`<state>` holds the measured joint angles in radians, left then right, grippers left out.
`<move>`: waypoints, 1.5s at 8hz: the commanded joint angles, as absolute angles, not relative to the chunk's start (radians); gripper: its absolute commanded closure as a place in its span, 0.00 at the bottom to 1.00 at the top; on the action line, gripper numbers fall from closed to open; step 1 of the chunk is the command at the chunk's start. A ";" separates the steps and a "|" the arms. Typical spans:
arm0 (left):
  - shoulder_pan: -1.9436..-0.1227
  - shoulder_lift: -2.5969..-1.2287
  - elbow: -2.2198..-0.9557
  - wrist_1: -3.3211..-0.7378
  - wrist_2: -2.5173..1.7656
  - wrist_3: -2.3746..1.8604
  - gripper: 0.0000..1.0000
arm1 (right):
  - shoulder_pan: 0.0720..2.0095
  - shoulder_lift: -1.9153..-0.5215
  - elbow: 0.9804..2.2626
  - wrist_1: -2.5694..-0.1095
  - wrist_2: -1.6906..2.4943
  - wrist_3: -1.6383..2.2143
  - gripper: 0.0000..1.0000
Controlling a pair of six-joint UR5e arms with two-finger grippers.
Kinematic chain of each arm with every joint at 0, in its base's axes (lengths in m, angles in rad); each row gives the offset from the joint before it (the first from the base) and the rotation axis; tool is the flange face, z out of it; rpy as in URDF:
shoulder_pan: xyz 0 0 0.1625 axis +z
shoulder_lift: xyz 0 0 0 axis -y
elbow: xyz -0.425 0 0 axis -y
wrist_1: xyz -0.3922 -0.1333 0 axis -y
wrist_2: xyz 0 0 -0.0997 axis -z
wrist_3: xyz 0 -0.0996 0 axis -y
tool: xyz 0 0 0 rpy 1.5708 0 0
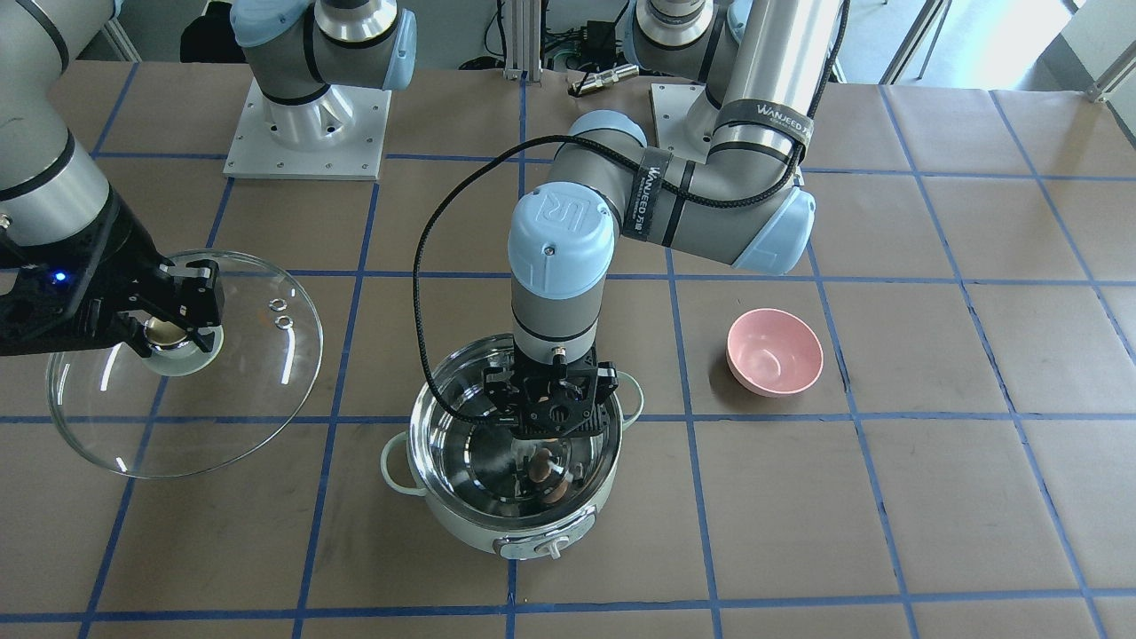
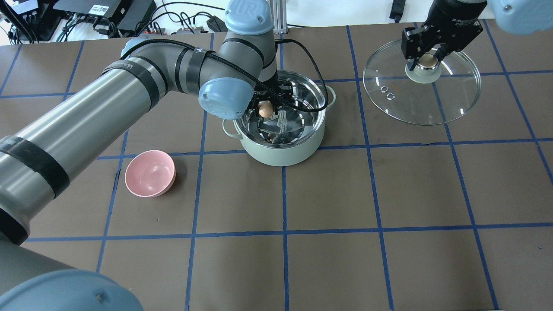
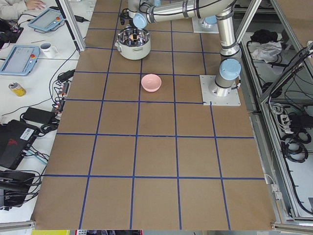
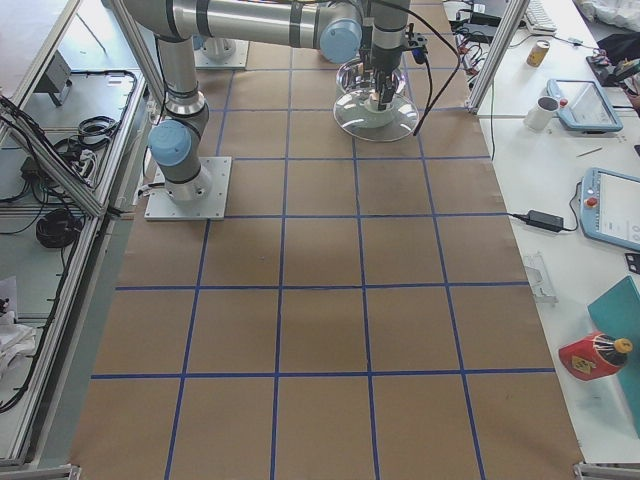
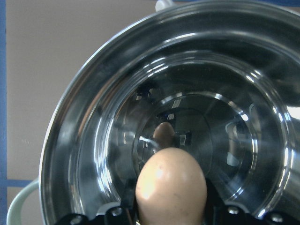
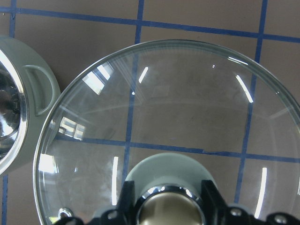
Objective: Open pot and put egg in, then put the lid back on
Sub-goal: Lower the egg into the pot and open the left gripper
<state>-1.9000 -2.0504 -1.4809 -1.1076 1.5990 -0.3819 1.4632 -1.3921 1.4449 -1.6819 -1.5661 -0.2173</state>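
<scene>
Brown-paper table, blue tape grid. Left hand grips the egg inside the mouth of the open pot, above the steel floor (its reflection shows below). Judgement: lower almost to the floor, centre it, then release slowly so the egg neither drops nor rolls. Right hand is clamped on the knob of the lid, off to the pot's side. Pink bowl sits well apart. Only the left arm's black cable crosses the rim.

— Any writing to read?
— "WANJEED" in white on the black strap around the left arm, toward the bench's robot-side edge; a second strap repeats it; "UR" on the blue joint cap; other lettering too small.
</scene>
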 commanded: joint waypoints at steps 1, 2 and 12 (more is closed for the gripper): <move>-1.905 -2.123 -1.479 -0.990 1.611 -0.374 1.00 | 1.465 -1.394 1.445 -1.681 -1.566 -0.218 1.00; -1.908 -2.123 -1.479 -0.991 1.608 -0.374 1.00 | 1.465 -1.391 1.445 -1.681 -1.563 -0.218 1.00; -1.910 -2.138 -1.489 -0.992 1.532 -0.385 0.66 | 1.465 -1.384 1.454 -1.709 -1.566 -0.244 1.00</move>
<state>-1.9098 -2.1391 -1.4893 -0.9924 1.5333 -0.3826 1.4649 -1.3844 1.4509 -1.6996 -1.5648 -0.2321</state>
